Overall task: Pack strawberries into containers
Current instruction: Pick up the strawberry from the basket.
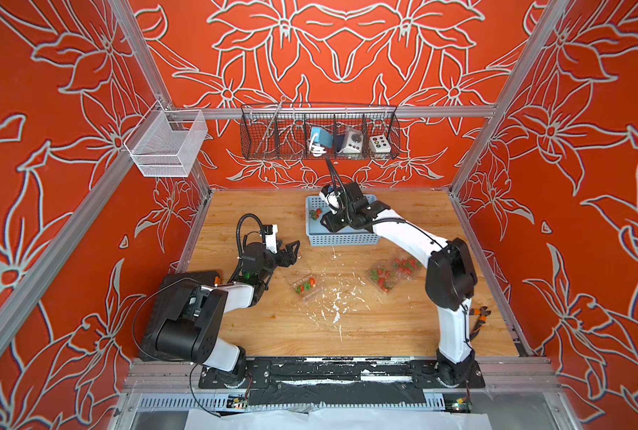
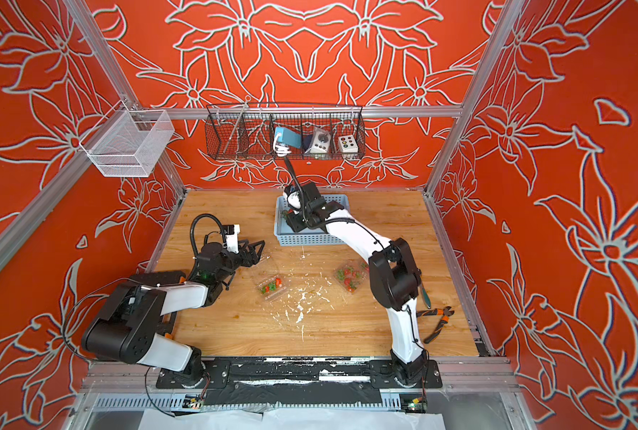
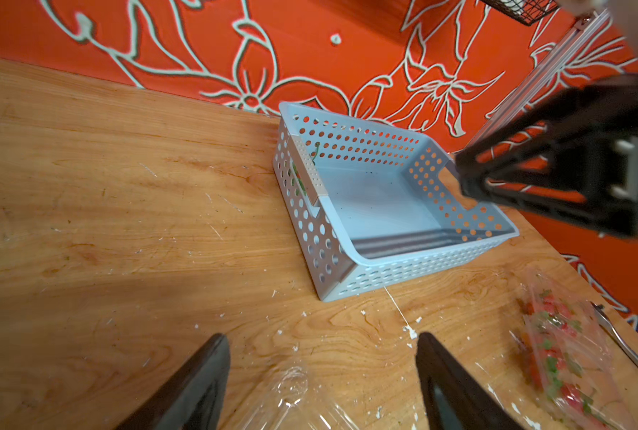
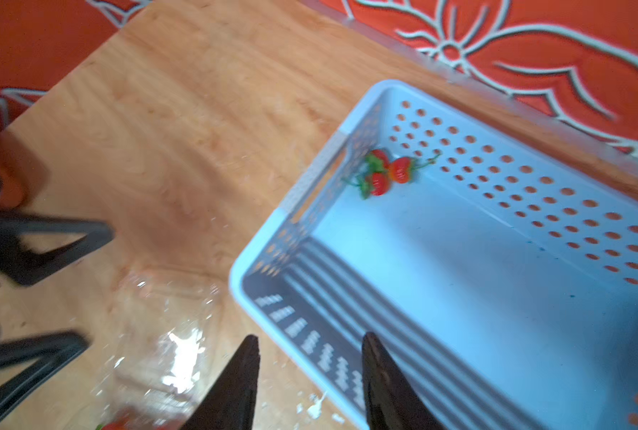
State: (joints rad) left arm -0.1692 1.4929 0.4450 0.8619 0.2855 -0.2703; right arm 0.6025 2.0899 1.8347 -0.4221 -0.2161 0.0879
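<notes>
Over at the far middle of the counter, the right end effector hangs over the left end of the blue basket, jaws apart with nothing in them. Three strawberries sit bunched in the basket's far-left corner, touching each other and tight against the perforated walls. That's the tricky bit: fingers going in there could clip the rim, shove the basket, or drag a neighbour along by a tangled stem. The left end effector is spread and empty too, near the clear container at near centre, so both arms could end up crowding that drop spot. Two fuller containers sit to the right, partly hidden under the right arm. The most open room looks to be far-left, and pliers hug the right edge.
</notes>
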